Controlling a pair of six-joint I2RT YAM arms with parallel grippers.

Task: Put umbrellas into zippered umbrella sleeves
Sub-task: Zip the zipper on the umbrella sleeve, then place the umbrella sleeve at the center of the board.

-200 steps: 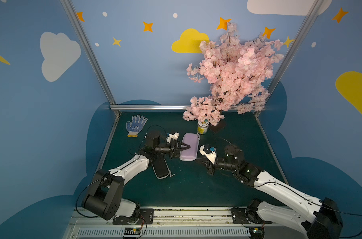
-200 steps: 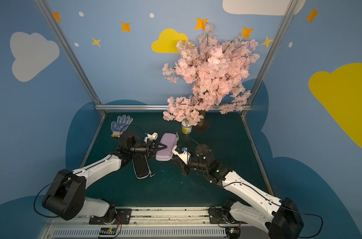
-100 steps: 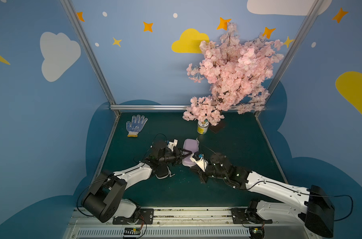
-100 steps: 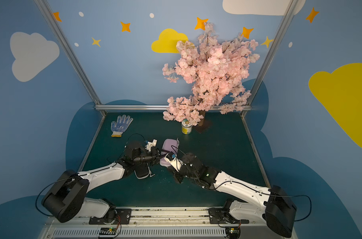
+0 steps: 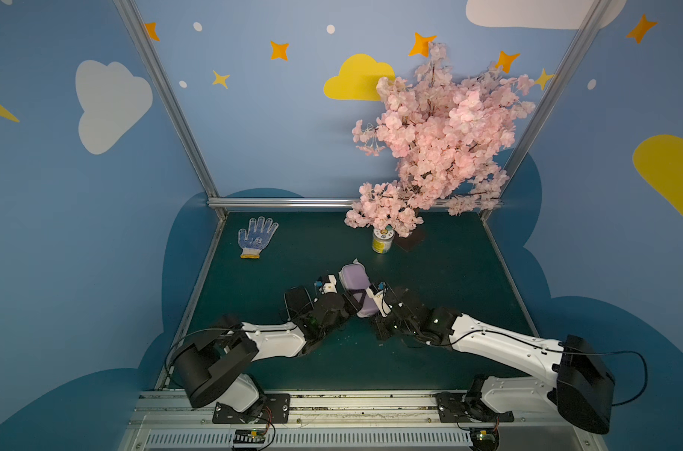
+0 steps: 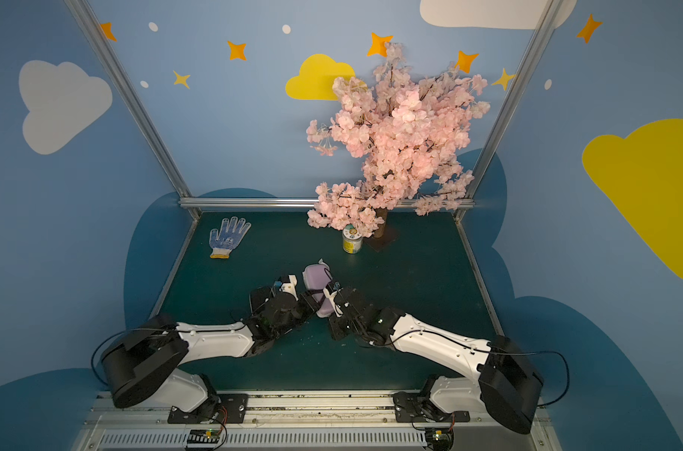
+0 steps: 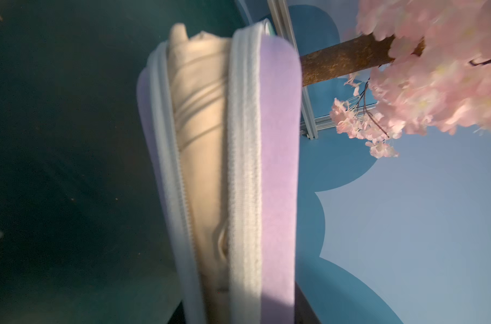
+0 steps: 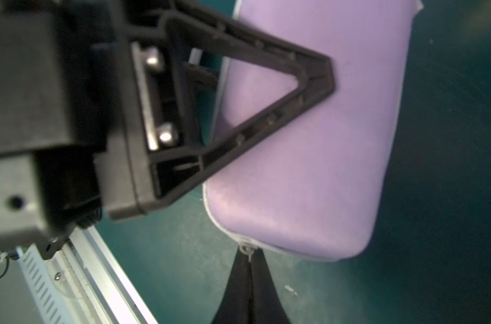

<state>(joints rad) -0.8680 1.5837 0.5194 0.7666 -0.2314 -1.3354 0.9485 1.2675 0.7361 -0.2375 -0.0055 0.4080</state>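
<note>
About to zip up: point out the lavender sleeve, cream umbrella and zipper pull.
lavender sleeve [image 8: 322,140]: right wrist view, outer shell.
cream umbrella [image 7: 202,126]: left wrist view, fabric between zip edges.
zipper pull [image 8: 245,249]: right wrist view, metal ring.

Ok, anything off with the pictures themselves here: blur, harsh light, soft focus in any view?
Left wrist view: warm light falls on the lavender hard-shell zip sleeve and the cream-yellow folded umbrella inside, the dark green table beside them murky, the pink blossom tree smeared. Right wrist view: soft throughout, the aluminium rail blurred. Both top views: sharp, evenly lit, wide-angle splay in the aluminium frame posts.
</note>
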